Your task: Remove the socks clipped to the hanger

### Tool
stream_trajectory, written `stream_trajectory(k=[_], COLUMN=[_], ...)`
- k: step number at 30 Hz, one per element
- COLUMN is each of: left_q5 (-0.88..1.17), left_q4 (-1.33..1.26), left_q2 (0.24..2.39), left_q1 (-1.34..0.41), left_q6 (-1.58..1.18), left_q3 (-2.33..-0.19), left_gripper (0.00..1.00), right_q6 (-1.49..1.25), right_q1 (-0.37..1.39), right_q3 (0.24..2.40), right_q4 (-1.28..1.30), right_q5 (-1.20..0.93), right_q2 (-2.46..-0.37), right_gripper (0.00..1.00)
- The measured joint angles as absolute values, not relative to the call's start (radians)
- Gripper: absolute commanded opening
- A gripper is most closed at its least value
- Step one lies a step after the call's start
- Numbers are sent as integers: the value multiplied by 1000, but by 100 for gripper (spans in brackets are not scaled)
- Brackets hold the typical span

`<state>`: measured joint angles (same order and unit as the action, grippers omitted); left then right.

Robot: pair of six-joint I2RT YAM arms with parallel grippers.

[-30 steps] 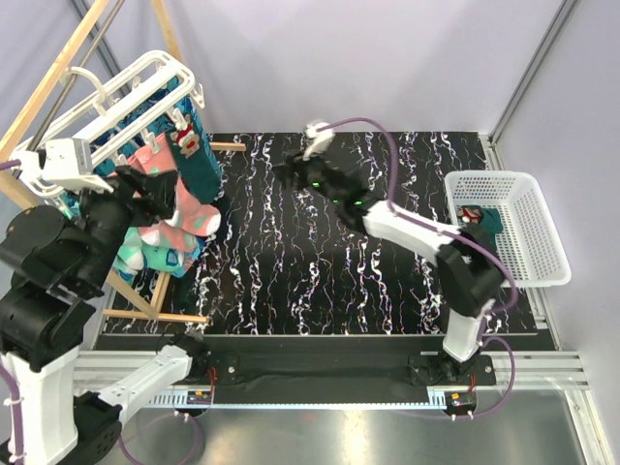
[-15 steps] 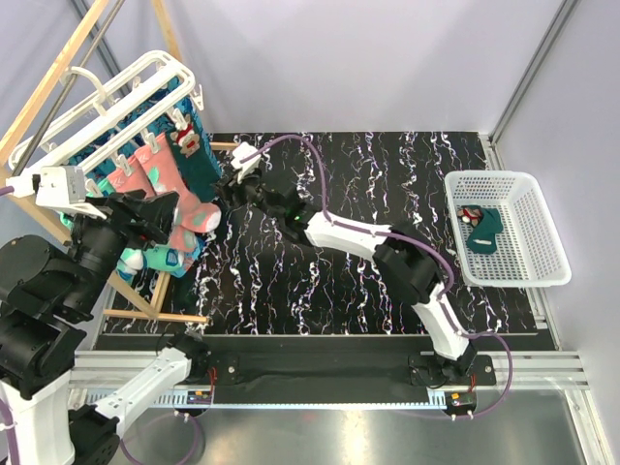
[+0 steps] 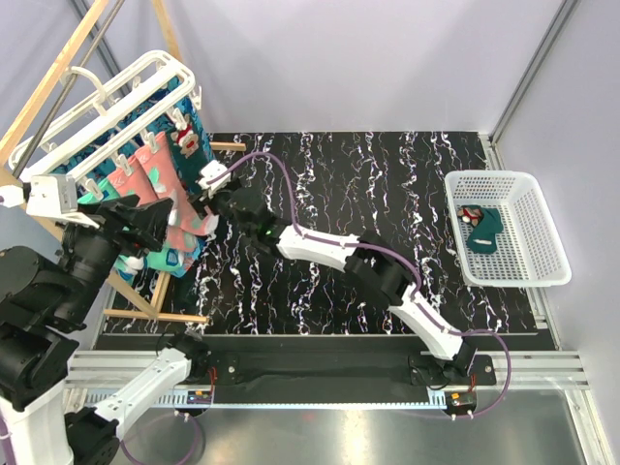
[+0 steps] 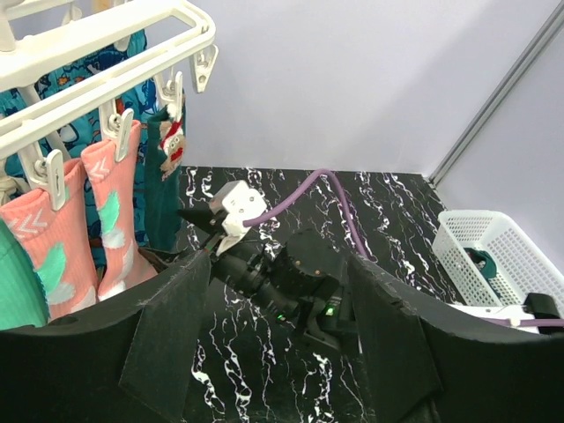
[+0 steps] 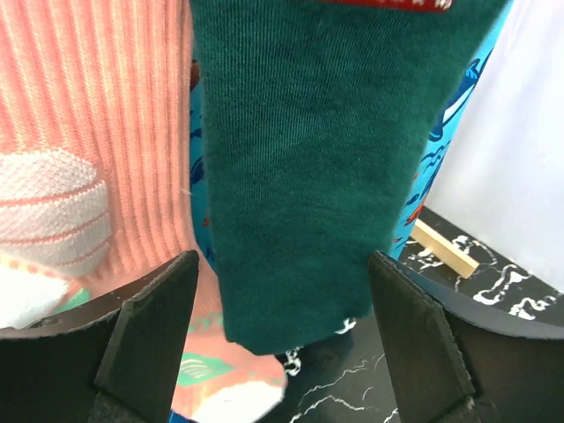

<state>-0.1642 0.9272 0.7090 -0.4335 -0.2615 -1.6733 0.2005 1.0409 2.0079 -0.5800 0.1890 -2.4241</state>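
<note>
Black marbled desk: one sock lies in the basket, well apart from the right pincer, which gapes ungripping around a clipped dark teal sock. The left pincer is open and empty. Other socks hang from the hanger.

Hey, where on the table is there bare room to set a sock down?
Bare tabletop runs between the right arm and the white basket, and in front of that arm. Crowded: the left corner under the hanger and socks.
</note>
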Motion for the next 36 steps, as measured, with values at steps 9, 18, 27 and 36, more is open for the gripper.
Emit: stream_trajectory(k=[9, 18, 27, 36], left_q5=[-164, -245, -384, -462], left_q4=[930, 956, 968, 914], left_q2=[700, 764, 1010, 1153], left_q1=[-434, -434, -434, -433], left_q6=[-262, -289, -334, -337], left_q3=[-1681, -1770, -1905, -1915], left_gripper=[71, 68, 69, 75], right_q6=[297, 332, 335, 215], right_q1=[1048, 1047, 1044, 996], right_q3=[2107, 2036, 1803, 1699], right_q4=[-587, -672, -738, -727], right_q5=[356, 382, 368, 192], right_q2=[-2506, -2495, -2351, -2167], right_gripper=[49, 0, 0, 0])
